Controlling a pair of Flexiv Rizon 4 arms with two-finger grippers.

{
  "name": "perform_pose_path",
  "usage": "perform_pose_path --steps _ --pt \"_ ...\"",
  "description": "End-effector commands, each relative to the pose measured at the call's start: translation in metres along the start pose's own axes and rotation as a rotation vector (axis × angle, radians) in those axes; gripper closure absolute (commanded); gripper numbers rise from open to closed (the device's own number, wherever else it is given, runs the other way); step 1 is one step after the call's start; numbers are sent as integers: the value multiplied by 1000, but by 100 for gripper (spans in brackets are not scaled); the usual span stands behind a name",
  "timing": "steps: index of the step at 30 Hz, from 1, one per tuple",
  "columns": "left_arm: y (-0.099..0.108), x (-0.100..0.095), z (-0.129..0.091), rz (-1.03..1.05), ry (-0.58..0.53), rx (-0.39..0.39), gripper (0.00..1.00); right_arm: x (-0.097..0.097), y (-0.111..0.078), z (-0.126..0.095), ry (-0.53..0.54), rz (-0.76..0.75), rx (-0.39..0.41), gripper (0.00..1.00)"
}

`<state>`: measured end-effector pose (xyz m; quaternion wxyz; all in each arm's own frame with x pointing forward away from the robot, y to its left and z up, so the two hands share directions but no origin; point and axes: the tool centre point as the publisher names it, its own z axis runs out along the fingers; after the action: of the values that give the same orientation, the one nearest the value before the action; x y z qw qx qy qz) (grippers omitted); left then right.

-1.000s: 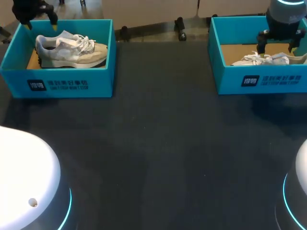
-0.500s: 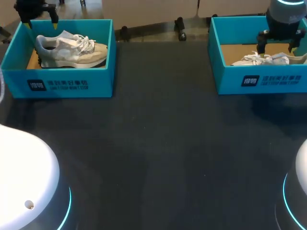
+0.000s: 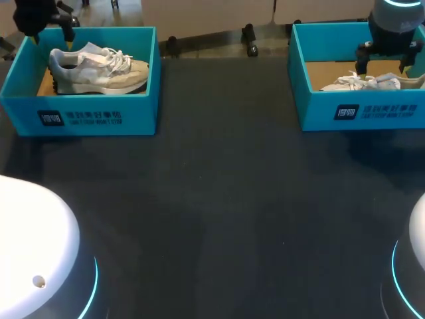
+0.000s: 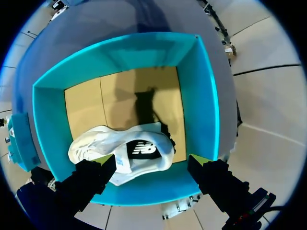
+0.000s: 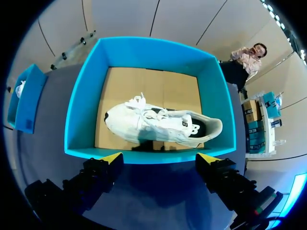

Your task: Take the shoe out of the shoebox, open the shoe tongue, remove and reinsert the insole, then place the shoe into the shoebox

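At the upper left of the head view, the left gripper point(image 3: 52, 34) hangs above the far left corner of an open-topped turquoise cardboard shoebox point(image 3: 93, 116). Its 2 yellow-tipped fingers are spread wide and grasp nothing. Seen from its own wrist, the left gripper point(image 4: 151, 160) has the heel end of a grey-and-cream lace-up sneaker point(image 4: 120, 148) below the gap between its fingers. They do not touch the shoe.

That sneaker point(image 3: 99, 70) lies on its sole inside the turquoise shoebox point(image 4: 206, 96), heel toward the frame's left edge and toe toward the right. It rests on the brown card floor (the gripper's shadow falls across that floor).

At the upper right of the head view, the right gripper point(image 3: 383, 66) hangs over a second turquoise shoebox point(image 3: 372, 113). It is likewise released, its fingers well apart. From the wrist, the right gripper point(image 5: 160, 157) sits above the box wall nearest it, and a white lace-up sneaker point(image 5: 158, 124) lies ahead of it on the floor of the second shoebox point(image 5: 81, 96).

Both boxes stand well apart on a dark grey table point(image 3: 219, 199), with the white sneaker point(image 3: 372, 83) untouched.
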<state>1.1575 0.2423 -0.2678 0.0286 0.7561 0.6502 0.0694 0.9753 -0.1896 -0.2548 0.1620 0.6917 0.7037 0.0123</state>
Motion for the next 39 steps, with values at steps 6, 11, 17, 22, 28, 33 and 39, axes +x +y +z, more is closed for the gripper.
perform_pose_path --steps 6,11,17,22,28,33,39 --pt "26 15 19 15 -15 68 5 0 -1 0 0 1 -2 0" --pt "29 20 31 21 -3 73 12 0 -1 0 0 1 -2 0" --pt "29 24 44 33 8 88 33 0 -1 0 0 1 -2 0" --pt "29 26 51 37 6 103 35 0 -1 0 0 1 -2 0" --pt "28 28 59 48 2 110 44 0 -1 0 0 1 -2 0" --pt "25 30 64 60 -2 121 51 0 -1 0 0 1 -2 0" --pt "23 31 75 69 -5 132 49 0 -1 0 0 1 -2 0"
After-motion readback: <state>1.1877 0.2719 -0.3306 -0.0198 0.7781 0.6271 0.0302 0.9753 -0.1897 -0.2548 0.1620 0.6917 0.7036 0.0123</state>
